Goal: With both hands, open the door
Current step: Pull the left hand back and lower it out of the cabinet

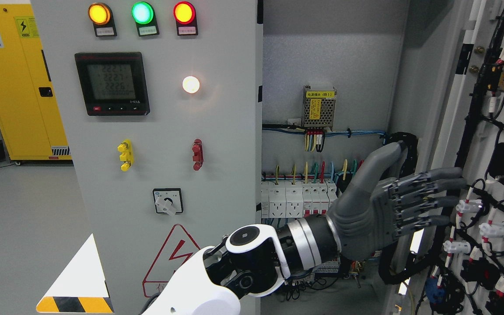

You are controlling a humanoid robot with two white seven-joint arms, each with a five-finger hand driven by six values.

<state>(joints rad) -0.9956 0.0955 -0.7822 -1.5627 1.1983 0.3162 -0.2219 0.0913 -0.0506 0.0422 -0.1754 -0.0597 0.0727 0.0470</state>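
The grey cabinet's left door (221, 127) is shut and carries three lit lamps, a meter (112, 83) and a rotary switch (167, 202). The right door (449, 113) stands swung open at the picture's right, with its wired inner face showing. My left arm comes in at the bottom, left of the middle, and reaches across. My left hand (427, 199) is open, with its fingers (444, 177) straight and lying against the inner side of the right door near its edge. My right hand is out of view.
Inside the open cabinet (330, 57) are a small power supply (319, 106), a row of white breakers (295, 199) and coloured wires. A black cable bundle (403, 144) hangs by the hinge side. A yellow cabinet (20, 87) stands at the far left.
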